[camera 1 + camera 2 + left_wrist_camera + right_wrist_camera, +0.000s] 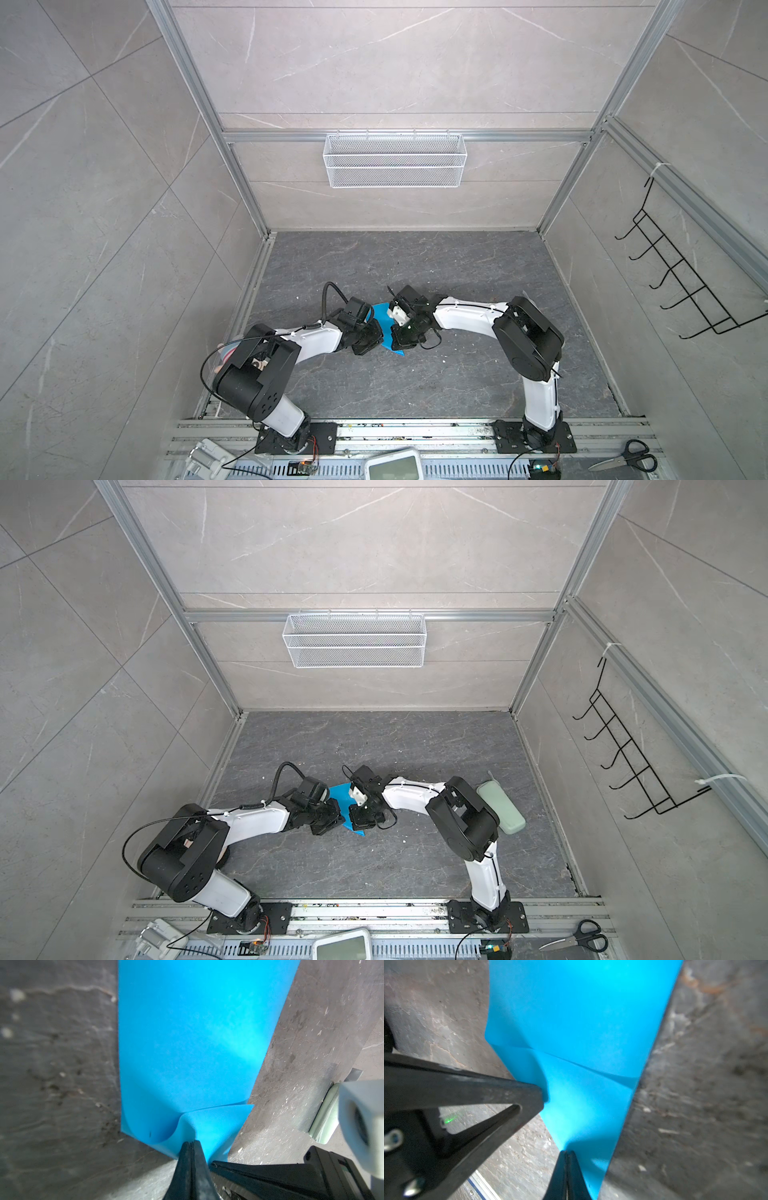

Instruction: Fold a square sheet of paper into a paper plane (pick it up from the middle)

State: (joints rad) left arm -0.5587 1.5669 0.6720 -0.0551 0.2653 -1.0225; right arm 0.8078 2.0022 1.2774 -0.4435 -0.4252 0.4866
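Left tool (191,1143) sits closest, its black fingertips pressed together on a curled, creased corner of the square sheet of paper (187,1043). Right tool (566,1152) is likewise clamped on another edge of the sky-blue sheet, which shows a diagonal fold line. In both top views the paper lies between the two facing tools, near the middle of the dark desk (415,386). A pale green case (500,808) lies farther right; scissors (627,457) rest by the front rail.

paper sheet (380,314) between left tool (191,1144), right tool (566,1153)
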